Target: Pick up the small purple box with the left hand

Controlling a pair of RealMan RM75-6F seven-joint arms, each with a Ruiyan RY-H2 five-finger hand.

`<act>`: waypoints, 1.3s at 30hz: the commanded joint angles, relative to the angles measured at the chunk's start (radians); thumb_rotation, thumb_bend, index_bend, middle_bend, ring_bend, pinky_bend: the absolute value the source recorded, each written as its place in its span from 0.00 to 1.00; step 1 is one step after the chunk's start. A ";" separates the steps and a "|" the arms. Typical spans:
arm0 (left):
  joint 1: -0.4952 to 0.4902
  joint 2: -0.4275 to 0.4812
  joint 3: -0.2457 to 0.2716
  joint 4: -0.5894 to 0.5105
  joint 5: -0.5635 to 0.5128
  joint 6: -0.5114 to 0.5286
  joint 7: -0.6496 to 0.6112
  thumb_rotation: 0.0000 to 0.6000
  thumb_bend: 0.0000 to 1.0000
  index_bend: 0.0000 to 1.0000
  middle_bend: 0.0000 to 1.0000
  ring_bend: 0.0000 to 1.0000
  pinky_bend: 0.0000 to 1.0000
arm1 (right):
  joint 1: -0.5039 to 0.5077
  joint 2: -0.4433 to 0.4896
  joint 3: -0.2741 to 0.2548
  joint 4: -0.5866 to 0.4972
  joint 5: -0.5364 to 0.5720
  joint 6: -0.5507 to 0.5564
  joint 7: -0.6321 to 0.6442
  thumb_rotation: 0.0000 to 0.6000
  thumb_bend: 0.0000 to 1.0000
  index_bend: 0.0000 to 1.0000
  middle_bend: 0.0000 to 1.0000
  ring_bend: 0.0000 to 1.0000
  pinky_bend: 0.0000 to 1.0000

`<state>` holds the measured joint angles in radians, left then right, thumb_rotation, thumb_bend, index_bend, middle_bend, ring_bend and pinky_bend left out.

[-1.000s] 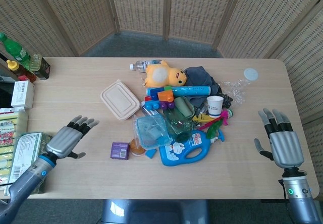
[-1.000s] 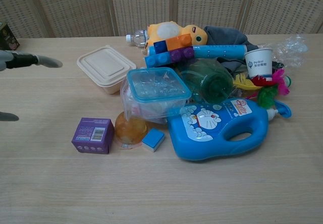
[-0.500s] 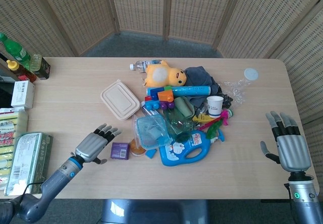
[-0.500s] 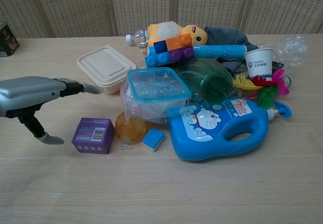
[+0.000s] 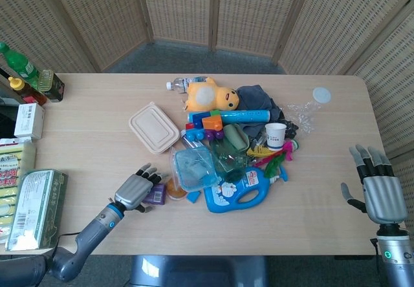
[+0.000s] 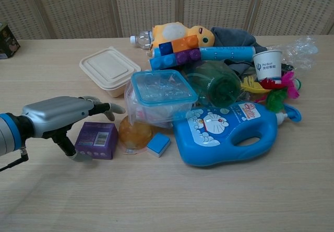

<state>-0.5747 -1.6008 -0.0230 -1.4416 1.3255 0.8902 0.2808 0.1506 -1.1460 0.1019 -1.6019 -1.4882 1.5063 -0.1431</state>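
The small purple box [image 6: 97,140] lies on the table, just left of an orange round jar [image 6: 134,132]. In the head view only its right part [image 5: 158,195] shows past my left hand [image 5: 138,190]. In the chest view that left hand [image 6: 61,117] hovers over the box's left side. Its fingers [image 6: 102,108] reach across above the box top, and its thumb [image 6: 78,155] hangs at the box's near-left corner. The hand has not closed around the box. My right hand [image 5: 378,194] stays at the table's right edge, fingers spread, holding nothing.
Right of the box lies a pile: a clear tub with a blue lid [image 6: 162,93], a small blue block [image 6: 158,145], a blue detergent bottle [image 6: 229,135], toys and a paper cup [image 6: 267,65]. A beige lidded container [image 6: 109,70] stands behind. Packets [image 5: 35,200] and bottles line the left edge.
My left hand has moved right across the table, from well left of the purple box to over it. My right hand has drifted slightly toward the near right corner.
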 commanded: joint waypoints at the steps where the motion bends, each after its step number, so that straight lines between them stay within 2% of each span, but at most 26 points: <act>1: 0.004 -0.026 0.002 0.025 -0.002 0.013 -0.007 1.00 0.23 0.19 0.30 0.23 0.04 | -0.003 0.001 0.000 0.003 0.001 0.001 0.003 0.83 0.41 0.01 0.00 0.00 0.00; 7: 0.014 -0.076 0.003 0.074 0.003 0.042 -0.026 1.00 0.33 0.39 0.46 0.40 0.22 | -0.006 0.000 0.001 0.007 0.002 0.001 0.009 0.82 0.41 0.01 0.00 0.00 0.00; 9: 0.021 -0.097 0.001 0.097 0.019 0.072 -0.036 1.00 0.38 0.48 0.56 0.49 0.33 | -0.007 0.002 0.002 0.006 0.001 0.002 0.009 0.82 0.41 0.01 0.00 0.00 0.00; 11: 0.028 -0.111 -0.003 0.113 0.033 0.098 -0.060 1.00 0.40 0.57 0.63 0.57 0.41 | -0.008 0.003 0.004 0.004 0.000 0.005 0.008 0.82 0.41 0.01 0.00 0.00 0.00; 13: 0.029 -0.109 -0.007 0.113 0.042 0.105 -0.094 1.00 0.40 0.61 0.67 0.61 0.45 | -0.009 0.005 0.004 0.002 0.000 0.005 0.007 0.82 0.41 0.01 0.00 0.00 0.00; 16: 0.026 -0.081 -0.023 0.089 0.054 0.119 -0.145 1.00 0.40 0.61 0.68 0.62 0.46 | -0.010 0.007 0.005 -0.001 -0.001 0.006 0.006 0.82 0.41 0.01 0.00 0.00 0.00; 22: 0.012 0.039 -0.078 -0.029 0.080 0.163 -0.187 1.00 0.39 0.60 0.67 0.62 0.45 | -0.011 0.003 0.006 0.000 -0.001 0.003 0.007 0.82 0.41 0.01 0.00 0.00 0.00; 32: -0.027 0.284 -0.248 -0.280 0.086 0.248 -0.217 1.00 0.38 0.58 0.66 0.61 0.45 | -0.014 -0.005 0.005 0.003 -0.007 0.006 0.014 0.82 0.41 0.02 0.00 0.00 0.00; 39: -0.066 0.412 -0.342 -0.382 0.021 0.231 -0.188 1.00 0.36 0.58 0.66 0.60 0.45 | -0.016 -0.009 0.003 0.004 -0.012 0.007 0.017 0.83 0.41 0.01 0.00 0.00 0.00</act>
<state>-0.6241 -1.2175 -0.3391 -1.7966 1.3701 1.1274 0.0786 0.1343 -1.1547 0.1046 -1.5975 -1.4999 1.5130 -0.1259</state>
